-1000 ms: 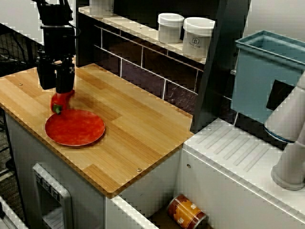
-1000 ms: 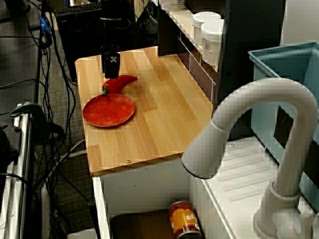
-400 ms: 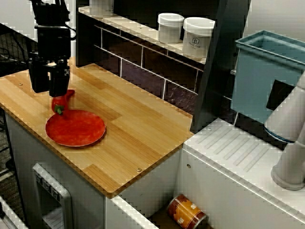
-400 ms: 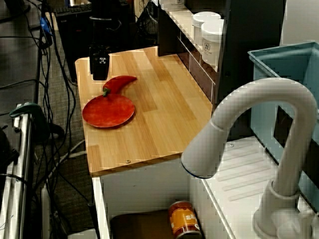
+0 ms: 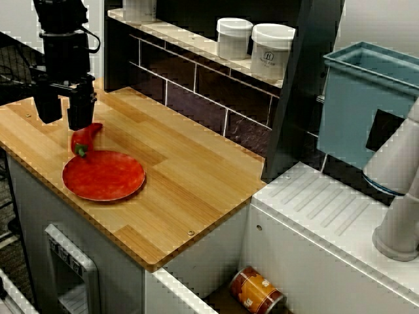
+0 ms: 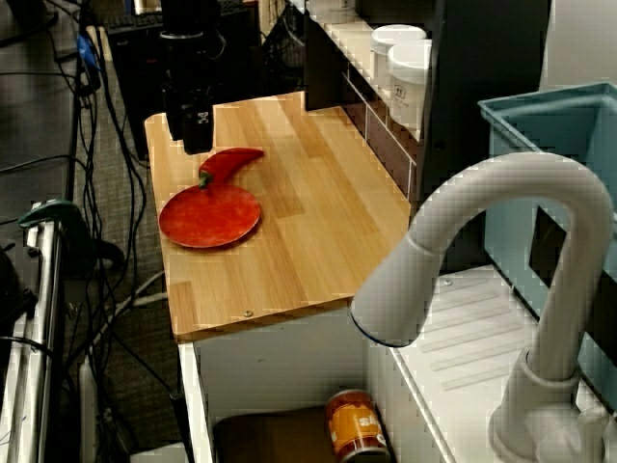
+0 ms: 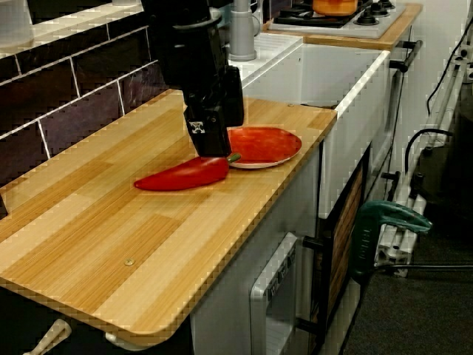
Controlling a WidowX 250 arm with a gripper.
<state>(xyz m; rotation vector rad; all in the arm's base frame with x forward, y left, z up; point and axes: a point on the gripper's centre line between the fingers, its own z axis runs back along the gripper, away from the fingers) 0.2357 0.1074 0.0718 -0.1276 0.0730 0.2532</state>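
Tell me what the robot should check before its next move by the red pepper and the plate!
1. Black fingers empty: ok, they stand apart and hold nothing.
2. Fingers clear of the long red pepper: cannot tell, one finger hangs very close over its thick end.
3. Pepper resting steady: ok, it lies flat on the light wooden counter.
4. Pepper fully on the round red plate: not ok, only its green stem end reaches the rim.
5. Room on the plate: ok, the rest of it is bare.
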